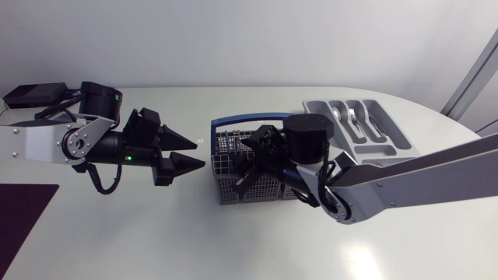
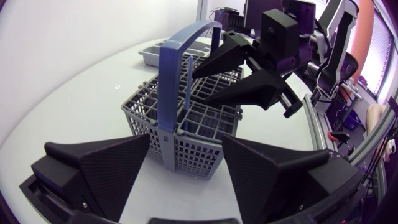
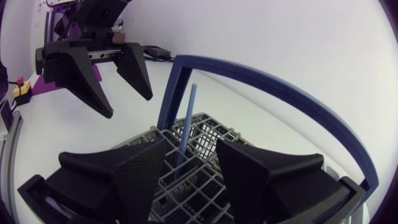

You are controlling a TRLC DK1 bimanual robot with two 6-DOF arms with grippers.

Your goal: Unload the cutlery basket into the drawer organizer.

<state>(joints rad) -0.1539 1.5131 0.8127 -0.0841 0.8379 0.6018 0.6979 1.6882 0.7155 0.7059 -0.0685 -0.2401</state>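
The grey cutlery basket point(image 1: 226, 189) with a blue hoop handle point(image 1: 233, 120) stands mid-table. My right gripper point(image 1: 243, 165) hangs over its grid, open. In the right wrist view a thin blue stick point(image 3: 185, 121) stands upright in the basket point(image 3: 202, 134) between the fingers point(image 3: 140, 168), close to one and clear of the other. My left gripper point(image 1: 201, 153) is open just left of the basket, pointing at it. The left wrist view shows the basket point(image 2: 143, 102) ahead of its spread fingers point(image 2: 112, 168) and the right gripper point(image 2: 200, 87) above it. The grey organizer point(image 1: 319, 105) at back right holds some cutlery.
A dark purple mat point(image 1: 23, 206) lies at the front left corner, and a black box point(image 1: 35, 94) sits behind my left arm. In the left wrist view the organizer point(image 2: 155, 53) lies beyond the basket. White tabletop point(image 1: 233, 241) stretches in front of the basket.
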